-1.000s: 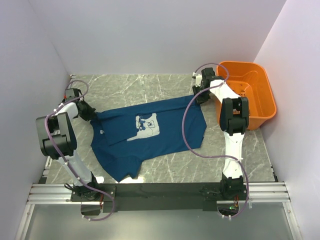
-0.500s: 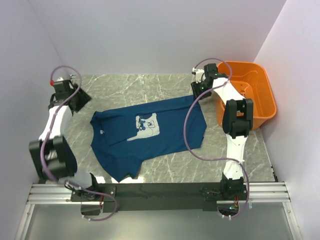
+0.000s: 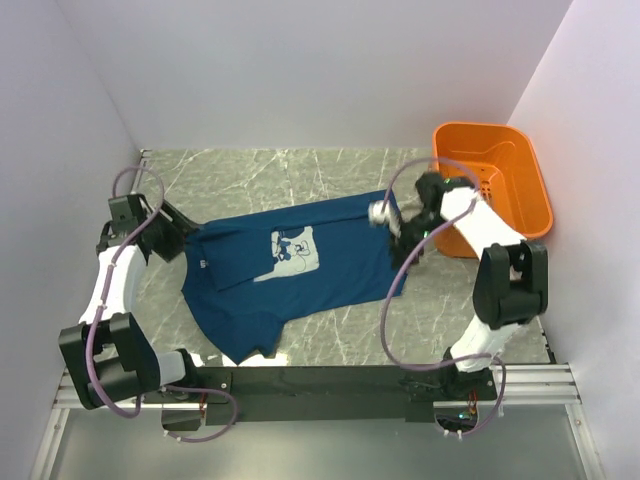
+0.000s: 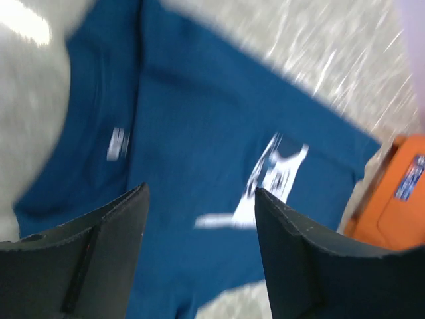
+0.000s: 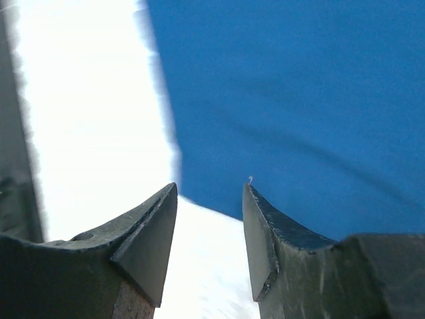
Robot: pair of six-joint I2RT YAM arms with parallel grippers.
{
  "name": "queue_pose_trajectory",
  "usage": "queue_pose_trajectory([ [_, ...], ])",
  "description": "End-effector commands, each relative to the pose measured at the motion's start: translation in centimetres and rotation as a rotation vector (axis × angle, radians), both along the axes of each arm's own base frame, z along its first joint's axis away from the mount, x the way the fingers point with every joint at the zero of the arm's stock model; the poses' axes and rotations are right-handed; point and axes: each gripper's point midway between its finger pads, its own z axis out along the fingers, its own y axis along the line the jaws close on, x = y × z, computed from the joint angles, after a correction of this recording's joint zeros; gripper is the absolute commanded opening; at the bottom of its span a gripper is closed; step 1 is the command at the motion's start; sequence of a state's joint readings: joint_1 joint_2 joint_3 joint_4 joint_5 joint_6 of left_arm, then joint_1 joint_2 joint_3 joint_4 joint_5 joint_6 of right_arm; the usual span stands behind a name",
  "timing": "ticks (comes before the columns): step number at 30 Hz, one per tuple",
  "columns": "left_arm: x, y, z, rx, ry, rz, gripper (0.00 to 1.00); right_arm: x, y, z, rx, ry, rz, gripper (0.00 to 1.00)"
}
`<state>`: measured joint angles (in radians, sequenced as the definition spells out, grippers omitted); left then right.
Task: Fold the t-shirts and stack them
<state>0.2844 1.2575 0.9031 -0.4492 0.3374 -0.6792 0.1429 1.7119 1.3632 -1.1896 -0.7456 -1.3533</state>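
One teal-blue t-shirt (image 3: 330, 265) lies spread on the marble table, collar to the left, hem to the right, pale print (image 3: 295, 250) facing up. My left gripper (image 3: 178, 237) hovers at the collar end, open, with nothing between its fingers. In the left wrist view the t-shirt (image 4: 192, 133) fills the frame beyond the left gripper (image 4: 200, 191). My right gripper (image 3: 385, 215) hangs over the hem edge, open and empty. The right wrist view shows the right gripper (image 5: 210, 187) above the t-shirt (image 5: 299, 86) border, with bright table beside it.
An orange basket (image 3: 486, 127) stands at the back right corner, just behind the right arm, and shows in the left wrist view as the basket (image 4: 405, 193). White walls close in the table on three sides. The arms' rail runs along the near edge.
Both grippers opened and let go of the shirt. The left one lifted off the collar and came back beside it. The right one swung from the far corner toward the near hem edge.
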Motion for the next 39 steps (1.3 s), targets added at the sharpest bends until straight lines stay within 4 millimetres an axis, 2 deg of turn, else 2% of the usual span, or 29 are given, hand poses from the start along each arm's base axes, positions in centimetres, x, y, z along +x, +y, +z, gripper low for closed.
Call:
queue_pose_trajectory([
  [1, -2.8, -2.6, -0.1, -0.109, 0.057, -0.042, 0.7, -5.7, 1.9, -0.4, 0.011, -0.023, 0.201, 0.51],
  [2, -3.7, -2.8, -0.3, -0.11, 0.068, -0.039, 0.7, -6.8, 2.2, -2.0, -0.009, -0.015, 0.198, 0.52],
  [4, -5.3, -3.5, -0.9, -0.129, 0.115, -0.042, 0.69, -8.4, 3.3, -2.5, -0.027, -0.059, 0.237, 0.52],
  [5, -5.9, -3.8, -1.0, -0.134, 0.12, -0.04, 0.69, -8.3, 3.4, -3.7, -0.058, -0.072, 0.198, 0.51],
  [8, -7.2, -4.7, -1.0, -0.163, 0.128, -0.044, 0.69, -8.9, 4.8, -4.9, -0.073, -0.096, 0.197, 0.51],
  [10, -7.4, -4.6, -0.9, -0.154, 0.12, -0.033, 0.69, -9.5, 6.2, -4.8, -0.061, -0.102, 0.226, 0.51],
  [11, -7.5, -4.3, -0.7, -0.134, 0.114, -0.02, 0.69, -10.1, 8.3, -4.4, -0.04, -0.123, 0.256, 0.51],
  [13, -7.4, -3.6, -0.2, -0.102, 0.112, 0.011, 0.69, -10.5, 10.3, -4.0, -0.032, -0.176, 0.283, 0.51],
  [14, -6.9, -2.7, 0.9, -0.061, 0.089, 0.04, 0.69, -11.4, 13.0, -3.3, 0.0, -0.219, 0.321, 0.51],
  [16, -6.6, -1.7, 2.2, -0.016, 0.064, 0.082, 0.69, -11.7, 15.4, -2.9, 0.008, -0.273, 0.33, 0.51],
  [17, -6.1, -1.1, 4.2, 0.013, 0.014, 0.104, 0.7, -11.7, 17.4, -1.8, 0.049, -0.3, 0.334, 0.51],
  [18, -6.0, -0.3, 5.0, 0.048, -0.007, 0.139, 0.7, -13.3, 19.3, -1.7, 0.069, -0.302, 0.388, 0.51],
  [19, -5.8, 0.1, 5.9, 0.067, -0.032, 0.156, 0.7, -13.7, 20.4, -1.3, 0.079, -0.322, 0.399, 0.51],
  [20, -5.6, 0.5, 7.7, 0.09, -0.081, 0.167, 0.71, -13.7, 22.3, -0.1, 0.115, -0.352, 0.385, 0.51],
  [21, -5.7, 0.9, 9.0, 0.12, -0.114, 0.181, 0.72, -14.8, 24.4, 0.3, 0.131, -0.394, 0.415, 0.51],
  [22, -5.8, 1.1, 8.9, 0.128, -0.106, 0.183, 0.73, -15.4, 25.0, 0.2, 0.128, -0.396, 0.428, 0.51],
  [24, -6.0, 1.3, 10.2, 0.154, -0.137, 0.181, 0.75, -16.3, 26.8, 0.0, 0.149, -0.417, 0.461, 0.53],
  [25, -6.4, 1.5, 10.0, 0.168, -0.123, 0.191, 0.79, -17.1, 27.8, 0.4, 0.163, -0.431, 0.485, 0.54],
  [28, -7.2, 1.6, 10.0, 0.185, -0.124, 0.196, 0.84, -18.1, 29.2, -0.4, 0.172, -0.449, 0.541, 0.56],
  [32, -8.2, 2.0, 10.1, 0.22, -0.122, 0.215, 0.85, -19.5, 30.3, -1.7, 0.173, -0.495, 0.64, 0.58],
  [35, -8.6, 2.4, 10.9, 0.246, -0.133, 0.226, 0.86, -19.6, 31.0, -3.2, 0.151, -0.514, 0.658, 0.58],
  [39, -8.7, 2.2, 11.0, 0.245, -0.142, 0.219, 0.86, -18.8, 31.6, -4.7, 0.107, -0.525, 0.642, 0.58],
])
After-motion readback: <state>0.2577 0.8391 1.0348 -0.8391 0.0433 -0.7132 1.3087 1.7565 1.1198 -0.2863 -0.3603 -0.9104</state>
